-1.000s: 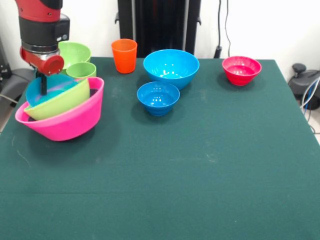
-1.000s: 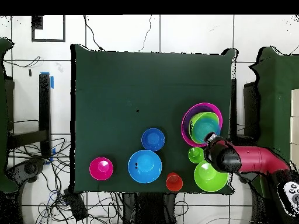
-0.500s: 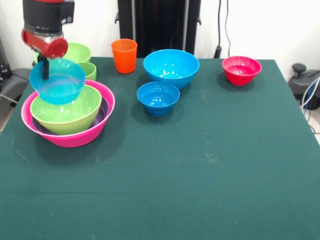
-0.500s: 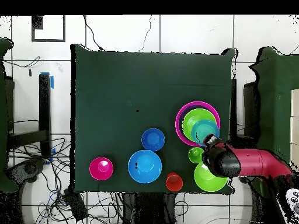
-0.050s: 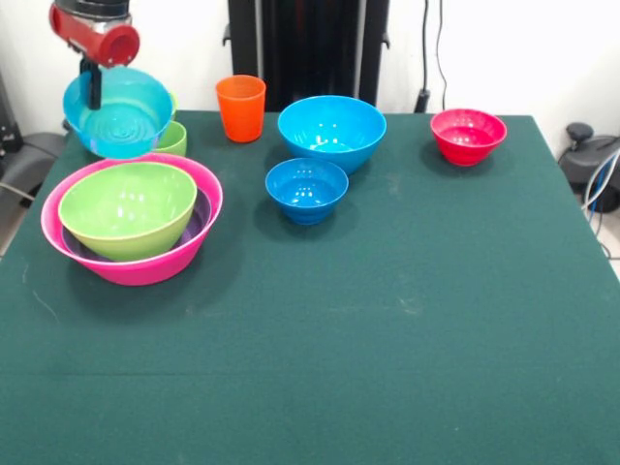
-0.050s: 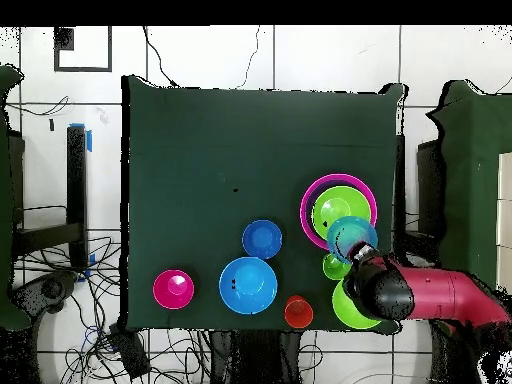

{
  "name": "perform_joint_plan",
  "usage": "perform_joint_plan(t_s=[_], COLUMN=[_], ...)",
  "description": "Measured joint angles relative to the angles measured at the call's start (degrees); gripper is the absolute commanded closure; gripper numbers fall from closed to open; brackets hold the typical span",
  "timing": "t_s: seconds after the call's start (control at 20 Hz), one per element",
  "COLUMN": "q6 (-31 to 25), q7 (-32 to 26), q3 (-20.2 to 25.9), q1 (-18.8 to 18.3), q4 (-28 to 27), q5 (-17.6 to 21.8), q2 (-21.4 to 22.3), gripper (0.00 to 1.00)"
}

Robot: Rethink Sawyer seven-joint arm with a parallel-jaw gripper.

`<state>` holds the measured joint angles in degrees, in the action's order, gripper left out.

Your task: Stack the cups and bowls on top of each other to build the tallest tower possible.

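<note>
Gripping glossy round blue bowl point(image 5: 118, 112)

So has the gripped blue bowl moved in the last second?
Yes. The blue bowl has risen out of the pink bowl stack, now held by the gripper above it.

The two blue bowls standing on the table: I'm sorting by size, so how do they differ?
The larger blue bowl is wider and taller than the smaller blue bowl. In the front view, the larger blue bowl stands farther back, beside the orange cup; the smaller blue bowl sits in front of it. Both are glossy, upright and empty.
</note>
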<state>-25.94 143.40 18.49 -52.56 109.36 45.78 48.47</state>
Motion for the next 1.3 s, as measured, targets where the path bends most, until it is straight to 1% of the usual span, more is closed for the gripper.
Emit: perform_joint_plan(t_s=[0.4,0.65,0.8,1.1,1.15,1.3], q6=[0.0,0.0,0.01,0.0,0.0,0.0], q7=[0.0,0.0,0.0,0.0,0.0,0.0], q3=[1.52,4.74,6.02,8.25,9.23,10.37], q1=[-1.93,-5.67,-6.95,-8.44,-8.8,-9.1], q4=[2.29,3.2,3.2,3.2,3.2,3.2], q5=[-0.78,-1.51,-1.56,-1.55,-1.54,-1.55], q2=[-0.6,-3.07,-4.37,-6.22,-6.62,-6.78], gripper=[1.0,1.0,1.0,1.0,1.0,1.0])
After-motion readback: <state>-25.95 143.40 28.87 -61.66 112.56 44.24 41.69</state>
